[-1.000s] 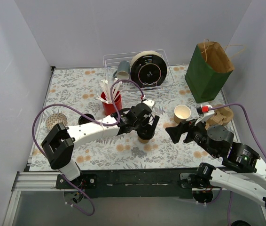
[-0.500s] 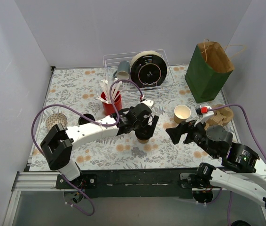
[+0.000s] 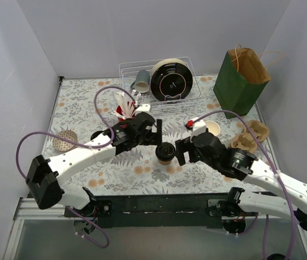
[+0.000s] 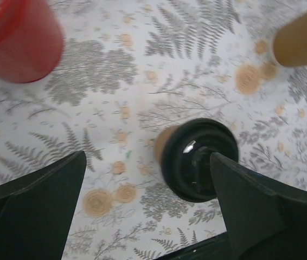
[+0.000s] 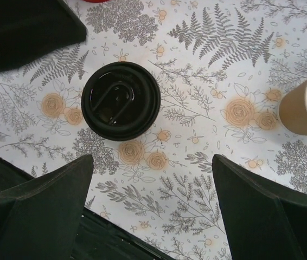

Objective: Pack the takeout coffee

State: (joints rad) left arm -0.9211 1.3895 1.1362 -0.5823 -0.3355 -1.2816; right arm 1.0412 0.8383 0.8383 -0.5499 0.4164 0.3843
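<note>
Lidded coffee cup (image 3: 165, 153) stands upright, well apart from the green bag (image 3: 239, 81) on its arm-ward side; left gripper (image 4: 148, 162) and right gripper (image 5: 152, 160) hover there, both spread and empty; cup judged light, crushable, perhaps full, so grip the paper wall below the lid.

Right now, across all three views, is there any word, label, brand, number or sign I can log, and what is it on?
None can be read.
Black lid of the coffee cup: only moulded ridges, no letters.
Green paper bag: plain face, no print in view.
Black plate in the rack: a small mark at its centre, too small to read.
</note>
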